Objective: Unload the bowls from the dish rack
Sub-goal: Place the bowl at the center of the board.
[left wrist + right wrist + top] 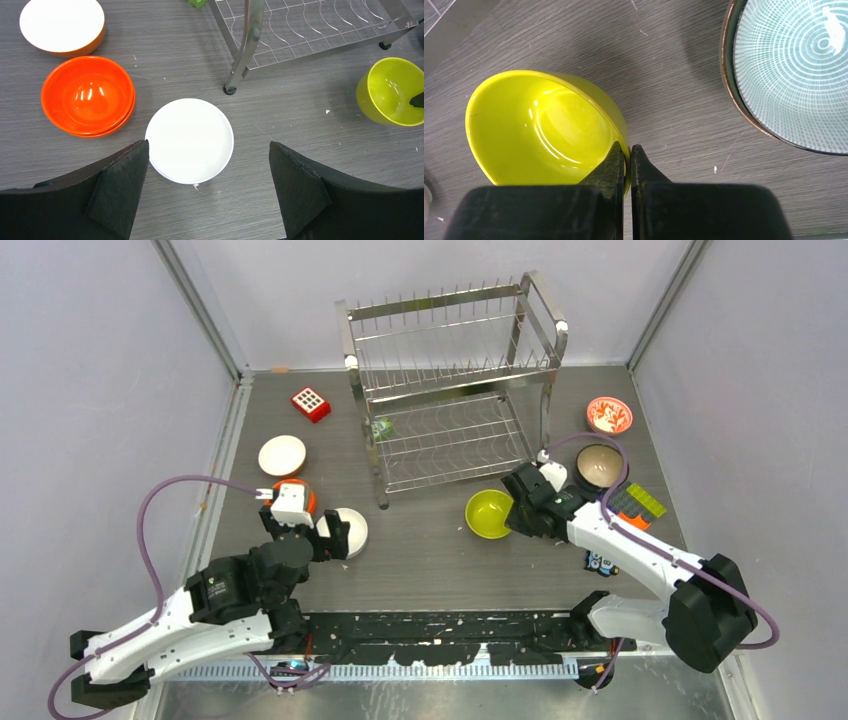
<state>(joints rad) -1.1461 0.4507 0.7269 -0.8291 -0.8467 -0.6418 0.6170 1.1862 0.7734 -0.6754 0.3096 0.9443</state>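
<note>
Right tool (pixel 627 160) clenched on yellow bowl's (pixel 539 130) rim (bowl lying left of tool, near side of rack (pixel 450 445)); left tool (pixel 207 150) released above white bowl (pixel 189 135).

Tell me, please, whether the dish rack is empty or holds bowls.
Empty: both wire tiers of the dish rack are bare in the top view; the lime bowl and white bowl lie outside it.

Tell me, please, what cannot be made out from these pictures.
Top view: the orange bowl is mostly hidden by the left arm.
Top view: the green scrap beside the dish rack is too small to identify.
Right wrist view: the teal bowl is cut off by the frame's edges.
Right wrist view: the lime bowl's own body hides its underside.
</note>
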